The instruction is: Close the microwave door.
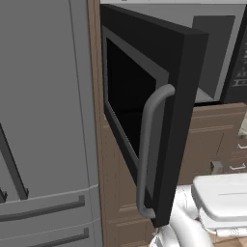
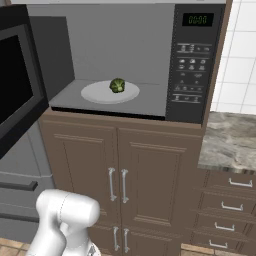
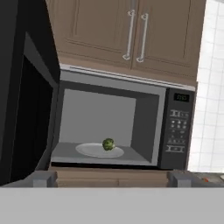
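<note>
The microwave door (image 1: 144, 111) stands swung wide to the left of the microwave (image 2: 195, 65), baring a plate (image 2: 102, 93) with a small green vegetable (image 2: 117, 85). The gripper (image 3: 111, 178) faces the cavity from below with its jaws released, touching nothing.

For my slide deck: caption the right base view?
Black microwave with door swung open, small green vegetable on white plate inside.
</note>
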{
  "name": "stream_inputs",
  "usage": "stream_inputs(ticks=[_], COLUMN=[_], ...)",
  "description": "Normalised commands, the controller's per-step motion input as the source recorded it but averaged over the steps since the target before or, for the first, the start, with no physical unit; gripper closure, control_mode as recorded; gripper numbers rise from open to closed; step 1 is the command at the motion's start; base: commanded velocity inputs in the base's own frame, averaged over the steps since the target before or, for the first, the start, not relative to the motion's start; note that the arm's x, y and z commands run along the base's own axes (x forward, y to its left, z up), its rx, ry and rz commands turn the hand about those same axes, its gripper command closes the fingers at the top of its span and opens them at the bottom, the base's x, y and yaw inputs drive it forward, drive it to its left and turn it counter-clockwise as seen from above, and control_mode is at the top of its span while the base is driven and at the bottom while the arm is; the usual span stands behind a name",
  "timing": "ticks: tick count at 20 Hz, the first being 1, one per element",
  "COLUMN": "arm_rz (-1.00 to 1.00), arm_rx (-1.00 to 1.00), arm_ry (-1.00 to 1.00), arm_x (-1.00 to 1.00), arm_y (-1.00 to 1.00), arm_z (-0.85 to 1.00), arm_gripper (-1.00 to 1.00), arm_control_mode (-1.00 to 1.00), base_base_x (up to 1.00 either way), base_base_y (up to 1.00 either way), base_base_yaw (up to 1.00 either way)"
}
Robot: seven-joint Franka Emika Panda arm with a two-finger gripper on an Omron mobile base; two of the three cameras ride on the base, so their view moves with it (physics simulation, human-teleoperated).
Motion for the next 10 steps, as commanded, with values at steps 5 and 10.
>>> stream_inputs(ticks=[5,10], arm_rz=[-0.13,-0.22], arm_rx=[-0.10,-0.08], arm_ry=[-0.09,-0.13], arm_x=[-0.22,0.07], arm_y=[0.83,1.00], arm_z=[-0.06,-0.17], arm_gripper=[-1.00,-1.00], arm_control_mode=[-1.00,-1.00], base_base_x=[0.00,0.00], base_base_y=[0.00,0.00], base_base_yaw=[0.00,0.00])
